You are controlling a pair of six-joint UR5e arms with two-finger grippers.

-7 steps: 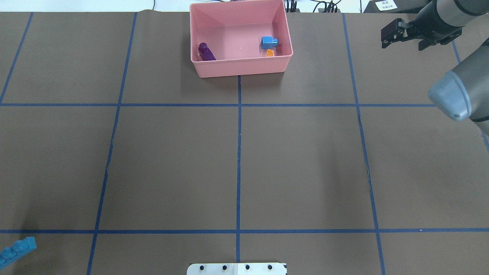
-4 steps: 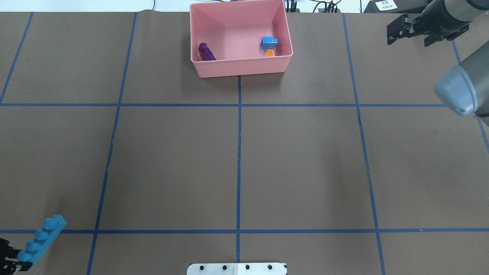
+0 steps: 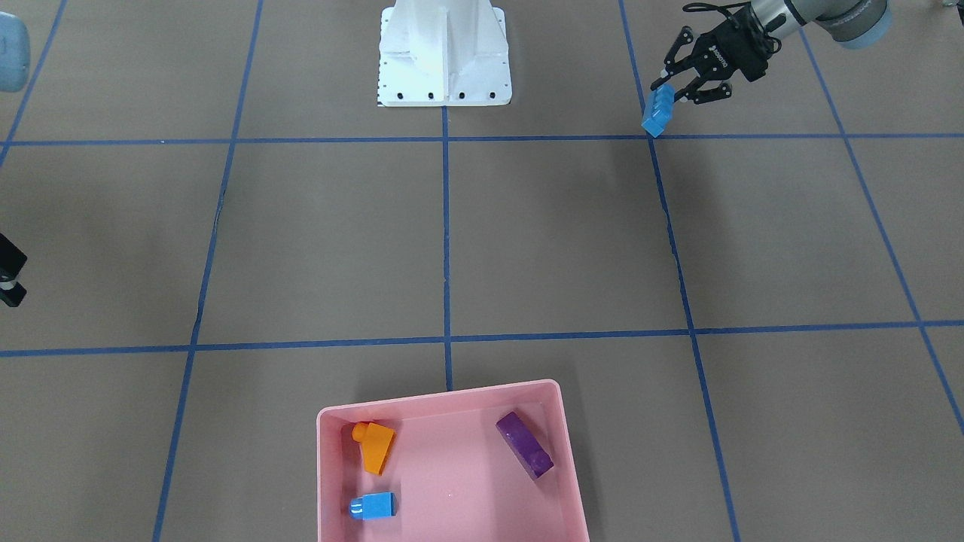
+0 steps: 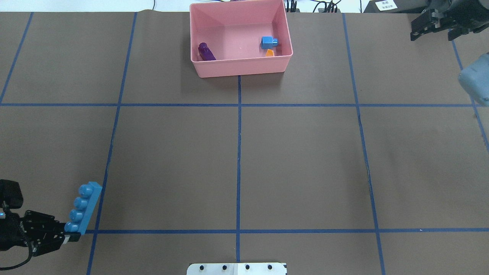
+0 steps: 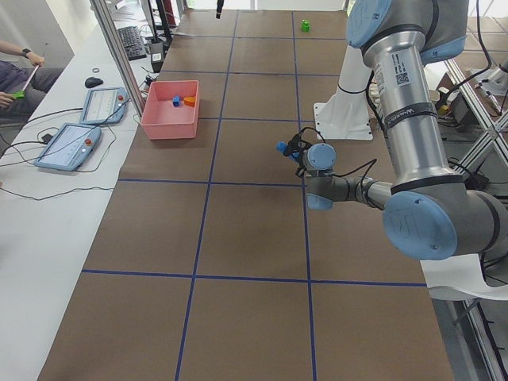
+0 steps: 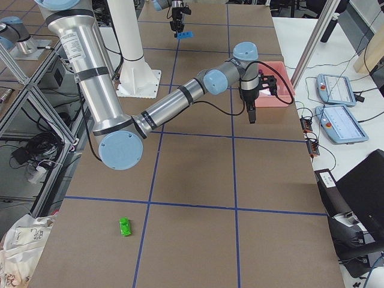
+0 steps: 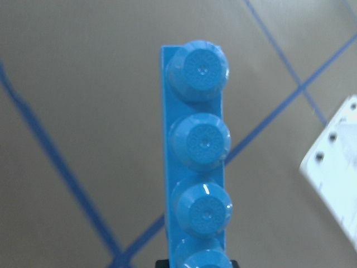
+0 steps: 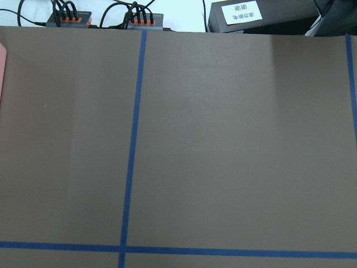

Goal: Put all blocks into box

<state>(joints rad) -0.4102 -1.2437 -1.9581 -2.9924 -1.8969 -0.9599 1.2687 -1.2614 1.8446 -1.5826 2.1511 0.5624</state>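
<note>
My left gripper [image 4: 68, 233] is shut on the lower end of the long blue four-stud block [image 4: 84, 208] and holds it above the table's near left; it also shows in the front view [image 3: 658, 111] and fills the left wrist view [image 7: 198, 162]. The pink box [image 4: 240, 69] stands at the far centre and holds the purple block [image 4: 206, 52], the small blue block [image 4: 268, 42] and the orange block [image 4: 269, 53]. My right gripper [image 4: 433, 32] is open and empty at the far right. The green block [image 6: 125, 226] lies on the table's right end.
The white robot base [image 4: 237, 269] is at the near centre edge. Blue tape lines grid the brown table. Cables and a dark device [image 4: 386, 5] lie past the far edge. Control tablets [image 5: 79, 143] sit on a side table beyond the box.
My left gripper has come in from the bottom left corner, carrying the long blue block up and to the right. My right arm has drawn back toward the far right.
</note>
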